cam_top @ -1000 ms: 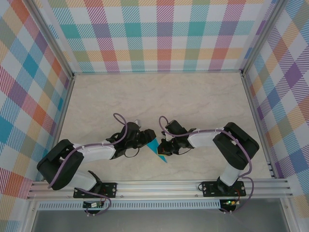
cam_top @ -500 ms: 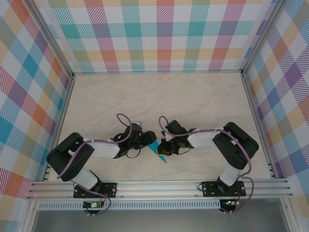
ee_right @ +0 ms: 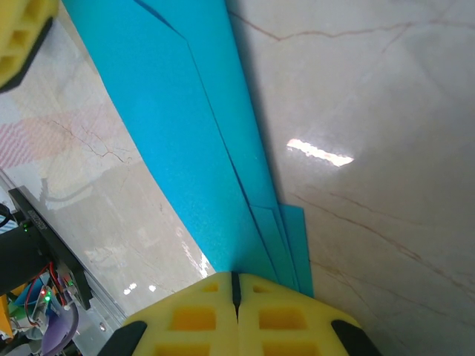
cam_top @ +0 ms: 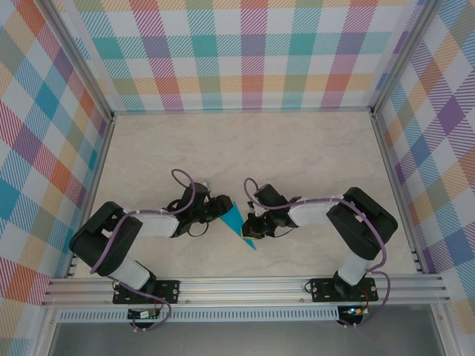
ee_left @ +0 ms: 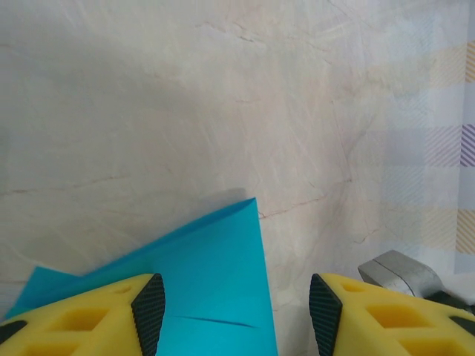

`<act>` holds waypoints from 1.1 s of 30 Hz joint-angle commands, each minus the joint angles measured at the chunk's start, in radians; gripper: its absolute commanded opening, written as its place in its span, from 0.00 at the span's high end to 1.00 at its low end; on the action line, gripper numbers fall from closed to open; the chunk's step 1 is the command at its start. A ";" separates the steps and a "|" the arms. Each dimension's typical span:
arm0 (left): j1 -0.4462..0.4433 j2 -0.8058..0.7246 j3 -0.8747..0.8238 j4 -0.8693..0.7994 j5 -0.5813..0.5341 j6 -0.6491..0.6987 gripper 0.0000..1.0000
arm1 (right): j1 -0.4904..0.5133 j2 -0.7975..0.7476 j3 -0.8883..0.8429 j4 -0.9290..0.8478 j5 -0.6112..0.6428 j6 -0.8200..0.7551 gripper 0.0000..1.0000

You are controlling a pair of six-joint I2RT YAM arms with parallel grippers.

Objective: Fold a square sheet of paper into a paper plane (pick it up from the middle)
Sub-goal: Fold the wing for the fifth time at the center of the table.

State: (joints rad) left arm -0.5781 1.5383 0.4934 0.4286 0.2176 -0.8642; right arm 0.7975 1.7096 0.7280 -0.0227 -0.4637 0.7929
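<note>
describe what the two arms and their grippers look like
Both match: the left arm and right arm have white links, bulky black joint housings and a looping purple cable each. The left gripper and right gripper have blocky yellow fingers with recessed pockets; the left's carry black ribbed pads.

Pale marbled worktop (cam_top: 245,148), cream with thin brown veins and a glossy sheen; the teal paper plane (cam_top: 239,225) sits near its front middle, partly raised off it

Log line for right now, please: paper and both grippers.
folded paper: on table, between grippers | left gripper: open over it | right gripper: shut, tips touching it
</note>
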 commanded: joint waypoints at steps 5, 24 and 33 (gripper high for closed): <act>0.121 -0.010 -0.031 -0.062 0.012 0.091 0.43 | 0.011 0.090 -0.046 -0.132 0.059 -0.011 0.98; 0.069 -0.356 -0.041 -0.208 0.073 -0.015 0.44 | 0.011 0.114 -0.012 -0.037 0.028 0.093 0.97; -0.083 -0.198 -0.038 -0.046 0.033 -0.078 0.46 | 0.011 0.087 -0.036 -0.005 0.058 0.150 0.96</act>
State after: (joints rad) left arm -0.6411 1.2949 0.4458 0.3023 0.2638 -0.9100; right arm 0.7948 1.7504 0.7433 0.0368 -0.5236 0.9092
